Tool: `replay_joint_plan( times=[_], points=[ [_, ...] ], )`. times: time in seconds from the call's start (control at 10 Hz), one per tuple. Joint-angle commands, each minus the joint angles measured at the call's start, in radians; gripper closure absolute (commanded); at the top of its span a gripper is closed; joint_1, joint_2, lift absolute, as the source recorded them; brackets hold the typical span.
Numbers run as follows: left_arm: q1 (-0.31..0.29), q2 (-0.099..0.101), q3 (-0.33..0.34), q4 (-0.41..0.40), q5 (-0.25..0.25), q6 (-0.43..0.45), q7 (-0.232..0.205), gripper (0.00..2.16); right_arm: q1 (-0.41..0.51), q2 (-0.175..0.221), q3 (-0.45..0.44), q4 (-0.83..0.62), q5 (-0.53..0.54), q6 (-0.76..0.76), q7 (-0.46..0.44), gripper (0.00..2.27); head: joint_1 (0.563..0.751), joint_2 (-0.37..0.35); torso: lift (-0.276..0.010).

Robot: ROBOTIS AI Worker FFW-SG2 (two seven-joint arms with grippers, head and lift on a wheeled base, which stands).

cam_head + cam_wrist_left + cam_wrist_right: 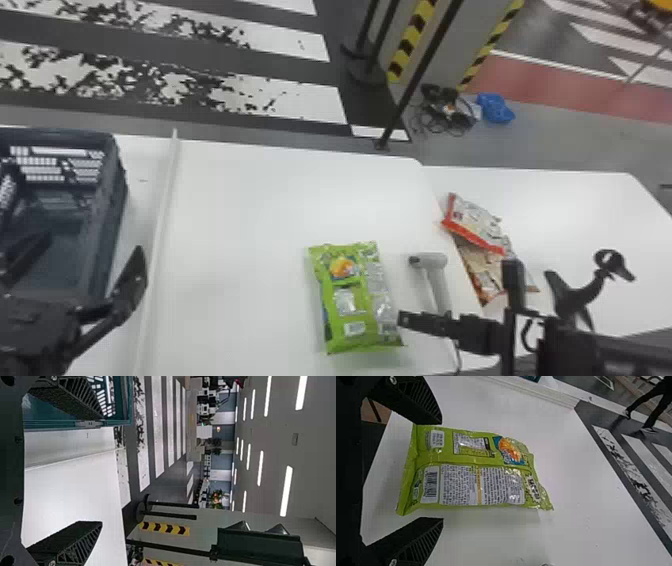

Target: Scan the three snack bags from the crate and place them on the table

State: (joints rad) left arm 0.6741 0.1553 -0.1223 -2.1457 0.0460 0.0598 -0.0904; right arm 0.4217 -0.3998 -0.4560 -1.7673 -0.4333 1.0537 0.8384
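My left gripper (pixel 82 267) stands open at the crate's (pixel 111 200) near right side, one finger over the crate's inside and one outside it; the left wrist view shows the open gripper (pixel 102 470) beside the crate wall (pixel 67 424). My right gripper (pixel 430 325) is at the near right of the green snack bag (pixel 360 300), which lies flat on the table. In the right wrist view the gripper (pixel 442 471) is open, with the bag (pixel 470 475), barcode side up, showing between and beyond its fingers. Two snack bags (pixel 477 225) (pixel 482 272) overlap on the right.
A pale handheld scanner (pixel 435 280) stands between the green bag and the two overlapping bags, partly behind the right gripper. A raised white strip (pixel 162 215) runs between the crate and the main table (pixel 250 210). A second table (pixel 575 215) adjoins on the right.
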Motion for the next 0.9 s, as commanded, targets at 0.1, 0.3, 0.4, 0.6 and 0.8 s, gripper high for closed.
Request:
replay_joint_plan(
  times=[0.1,0.3,0.4,0.6,0.8],
  points=[
    [0.024,0.004,0.010,-0.011,0.000,-0.005,0.001,0.04,-0.074,-0.004,0.105,0.094,0.065,-0.054,0.008,0.06,0.695,-0.341,-0.037],
    [0.035,0.012,0.012,-0.030,-0.002,-0.005,0.005,0.04,-0.113,-0.004,0.169,0.161,0.111,-0.131,0.010,0.06,0.695,-0.304,-0.037],
    [0.038,0.013,0.012,-0.039,-0.002,-0.005,0.005,0.04,-0.124,-0.005,0.191,0.187,0.125,-0.174,0.010,0.06,0.695,-0.292,-0.037],
    [0.041,0.013,0.010,-0.039,-0.008,0.001,0.005,0.04,-0.147,-0.008,0.214,0.235,0.126,-0.205,0.024,0.04,0.695,-0.283,-0.037],
    [0.038,0.012,0.007,-0.037,-0.012,-0.002,0.006,0.04,-0.147,-0.007,0.249,0.262,0.142,-0.278,0.044,0.29,0.695,-0.276,-0.037]
  ],
)
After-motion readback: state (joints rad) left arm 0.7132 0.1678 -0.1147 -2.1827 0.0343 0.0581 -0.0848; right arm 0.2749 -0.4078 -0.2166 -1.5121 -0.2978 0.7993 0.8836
